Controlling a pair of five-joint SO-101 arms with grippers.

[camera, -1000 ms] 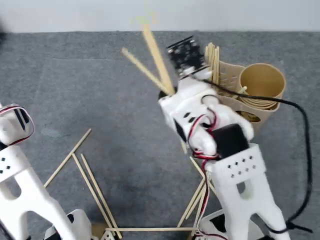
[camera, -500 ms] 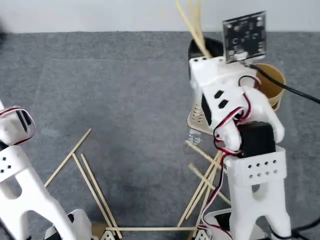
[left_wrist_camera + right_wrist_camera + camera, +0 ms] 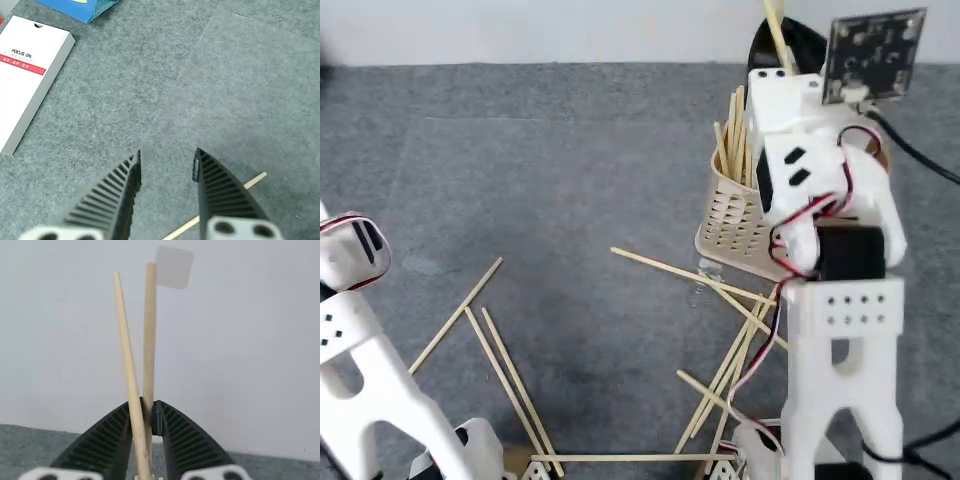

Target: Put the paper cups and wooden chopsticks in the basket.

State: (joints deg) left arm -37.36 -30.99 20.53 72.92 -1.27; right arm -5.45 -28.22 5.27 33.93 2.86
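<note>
Near far-right corner of grey counter (image 3: 570, 150), right tool (image 3: 150, 407) clamps two pale wooden chopsticks (image 3: 149, 330) upright beside beige slotted plastic basket (image 3: 730, 225). Step: depositing pair. Next: tip ends into basket, release. Left tool (image 3: 167, 160) agape, empty.

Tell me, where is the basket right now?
In the high view, the basket stands at the table's right side, partly hidden behind the right arm, with chopsticks standing upright in it.

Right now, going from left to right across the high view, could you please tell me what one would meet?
left arm → loose chopsticks lying on the mat → basket → right arm
</note>
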